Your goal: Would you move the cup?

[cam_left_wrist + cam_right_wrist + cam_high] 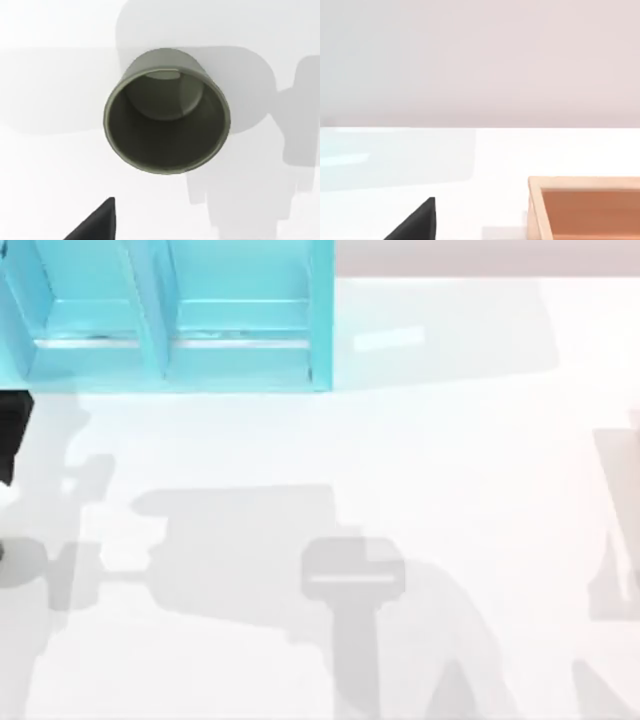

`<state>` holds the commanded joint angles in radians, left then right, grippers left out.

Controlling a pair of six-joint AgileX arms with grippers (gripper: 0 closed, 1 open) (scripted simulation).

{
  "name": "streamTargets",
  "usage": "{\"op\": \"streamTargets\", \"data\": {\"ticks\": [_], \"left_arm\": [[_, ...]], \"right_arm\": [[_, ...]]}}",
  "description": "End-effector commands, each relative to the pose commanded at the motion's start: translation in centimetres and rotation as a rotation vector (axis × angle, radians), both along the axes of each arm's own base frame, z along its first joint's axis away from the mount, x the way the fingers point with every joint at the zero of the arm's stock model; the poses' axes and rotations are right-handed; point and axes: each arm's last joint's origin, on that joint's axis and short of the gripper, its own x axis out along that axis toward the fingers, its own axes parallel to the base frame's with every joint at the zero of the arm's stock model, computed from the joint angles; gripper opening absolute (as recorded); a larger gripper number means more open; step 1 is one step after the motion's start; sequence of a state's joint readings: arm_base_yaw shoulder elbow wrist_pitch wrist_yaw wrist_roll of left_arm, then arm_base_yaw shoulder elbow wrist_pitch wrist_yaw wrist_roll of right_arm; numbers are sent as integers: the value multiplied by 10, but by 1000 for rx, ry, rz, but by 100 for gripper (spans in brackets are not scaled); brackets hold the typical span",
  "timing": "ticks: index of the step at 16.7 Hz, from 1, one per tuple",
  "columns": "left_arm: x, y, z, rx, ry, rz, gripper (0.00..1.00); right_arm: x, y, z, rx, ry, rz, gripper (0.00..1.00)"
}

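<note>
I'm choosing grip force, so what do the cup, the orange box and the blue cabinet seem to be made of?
Cup: olive-grey, matte, thick even wall; looks like glazeless ceramic or plastic, can't tell which. Box: pale tan rim, orange-brown inside, flat thick walls; probably wood, though no grain shows. Cabinet: uniform turquoise with light streaks along its ledges; looks like painted board or plastic with a slight sheen.

Top view looks down on the table [450, 440]; wrist views sit low, near it.
</note>
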<state>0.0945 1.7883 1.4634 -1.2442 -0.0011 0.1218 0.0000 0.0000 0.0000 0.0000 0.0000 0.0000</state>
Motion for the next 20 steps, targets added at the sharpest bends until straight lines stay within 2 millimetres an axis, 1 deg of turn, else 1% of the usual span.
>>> {"op": "streamTargets", "data": {"ticks": [1,3,6,9,11,14,20], "left_arm": [[0,0,-4,0,3,2,100],[2,1,-21,-1,9,4,100],[5,2,-57,1,-10,4,100],[2,2,-90,1,-6,4,100],[0,2,-99,0,2,4,100],[0,2,-99,0,2,4,100],[0,2,-99,0,2,4,55]], "right_arm": [[0,0,0,0,0,0,100],[0,0,0,0,0,0,100],[0,0,0,0,0,0,100],[0,0,0,0,0,0,100],[0,0,0,0,0,0,100],[0,0,0,0,0,0,100],[0,0,0,0,0,0,100]]}}
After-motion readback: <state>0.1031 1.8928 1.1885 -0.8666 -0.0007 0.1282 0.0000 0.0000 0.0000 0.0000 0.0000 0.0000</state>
